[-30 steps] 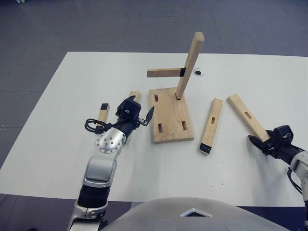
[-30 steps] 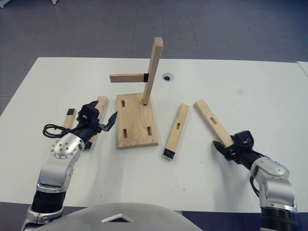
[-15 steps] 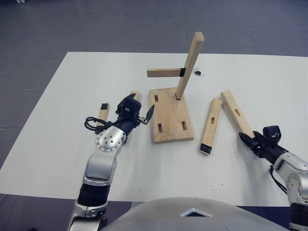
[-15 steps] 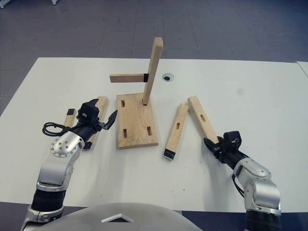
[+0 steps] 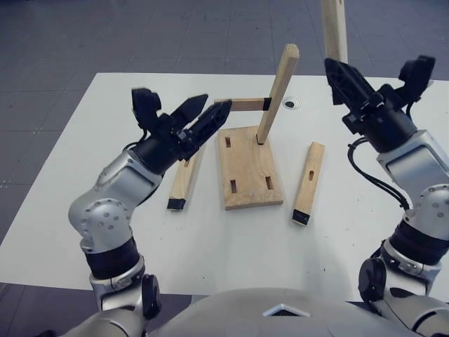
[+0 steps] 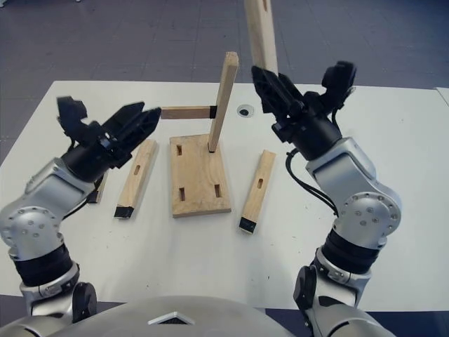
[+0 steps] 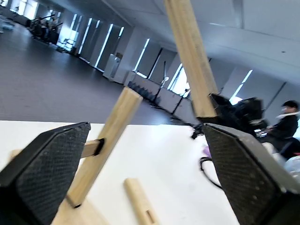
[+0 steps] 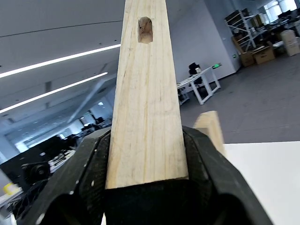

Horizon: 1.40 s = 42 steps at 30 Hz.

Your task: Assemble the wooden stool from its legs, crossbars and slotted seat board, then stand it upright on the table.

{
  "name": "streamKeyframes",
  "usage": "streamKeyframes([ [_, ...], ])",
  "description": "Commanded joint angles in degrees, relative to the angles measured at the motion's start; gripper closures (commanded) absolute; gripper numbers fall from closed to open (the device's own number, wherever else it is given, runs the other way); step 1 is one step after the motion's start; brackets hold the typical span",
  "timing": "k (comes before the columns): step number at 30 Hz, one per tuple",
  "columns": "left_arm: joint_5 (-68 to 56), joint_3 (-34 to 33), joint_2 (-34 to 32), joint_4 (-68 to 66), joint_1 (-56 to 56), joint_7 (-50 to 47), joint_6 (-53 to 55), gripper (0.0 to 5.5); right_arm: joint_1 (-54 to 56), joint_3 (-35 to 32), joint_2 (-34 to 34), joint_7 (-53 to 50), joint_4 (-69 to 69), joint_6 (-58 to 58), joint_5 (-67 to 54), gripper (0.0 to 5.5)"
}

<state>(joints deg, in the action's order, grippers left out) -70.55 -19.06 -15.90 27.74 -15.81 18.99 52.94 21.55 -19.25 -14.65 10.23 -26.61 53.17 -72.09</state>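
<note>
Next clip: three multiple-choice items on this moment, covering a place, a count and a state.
1. Where is the leg bearing the crossbar? A) upright in the seat board B) flat beside the board C) on the floor
2. How many seat board slots are empty? A) one B) three C) five
3. The right gripper's jaws are: A) shut on a raised leg B) open, empty C) shut on the board
1 A, it stands in a slot; 2 B, three show bare; 3 A, wood sits clamped between them.

we note rounded silver-grey arm shells (image 5: 130, 179), black textured finger pads (image 7: 44, 173), black looped cables (image 5: 358, 165), screws (image 6: 365, 205) dotting elbow joints (image 5: 105, 223).
</note>
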Motion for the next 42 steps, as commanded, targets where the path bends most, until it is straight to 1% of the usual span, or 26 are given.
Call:
streamKeyframes([
  [1, -17.55, 0.21, -0.42, -6.54, -5.31, -6.25, 2.22, 0.49, 1.73, 4.46, -1.23, 6.44, 3.56, 4.08, -8.75, 3.48],
  [5, -30.96, 3.41, -0.5, -9.62, -6.12, -10.96, 0.87, 0.49, 2.57, 7.66, -3.04, 13.19, 7.61, 5.15, -9.86, 3.48],
  [7, -35.12, 5.05, -0.69, -9.73, -6.25, -12.97, -0.12, 0.49, 2.6, 8.93, -3.93, 15.96, 8.24, 5.42, -9.64, 3.48],
  [10, -34.9, 7.1, -1.84, -8.95, -5.53, -14.09, -1.06, 0.49, 2.67, 10.48, -4.51, 17.96, 8.27, 5.22, -9.49, 3.48],
  [14, -32.73, 10.15, -1.91, -7.39, -5.25, -13.3, -1.93, 0.49, 2.16, 12.93, -4.11, 18.46, 6.71, 5.13, -10.15, 3.48],
  [19, -31.84, 11.36, -1.7, -7.03, -5.11, -12.87, -3.75, 0.49, 2.21, 14.55, -3.88, 18.53, 6.47, 4.46, -10.19, 3.48],
  [23, -32.77, 10.88, -1.97, -7.53, -4.9, -12.55, -5.14, 1.2, 2.28, 14.88, -4.01, 18.72, 6.75, 4.06, -10.01, 3.48],
  [28, -31.85, 11.48, -2.93, -6.65, -3.38, -11.46, -5.01, 1.93, 2.65, 14.51, -3.74, 18.28, 7.41, 3.46, -10.51, 3.48],
  [35, -31.85, 11.8, -3.12, -6.78, -3.36, -11.28, -6.13, 3.12, 2.25, 14.8, -4.48, 18.33, 7.09, 3.65, -10.98, 3.48],
  [42, -31.3, 11.33, -2.6, -6.63, -2.96, -11.07, -7.53, 3.17, 1.75, 15.62, -5.14, 18.84, 6.96, 3.98, -10.05, 3.48],
])
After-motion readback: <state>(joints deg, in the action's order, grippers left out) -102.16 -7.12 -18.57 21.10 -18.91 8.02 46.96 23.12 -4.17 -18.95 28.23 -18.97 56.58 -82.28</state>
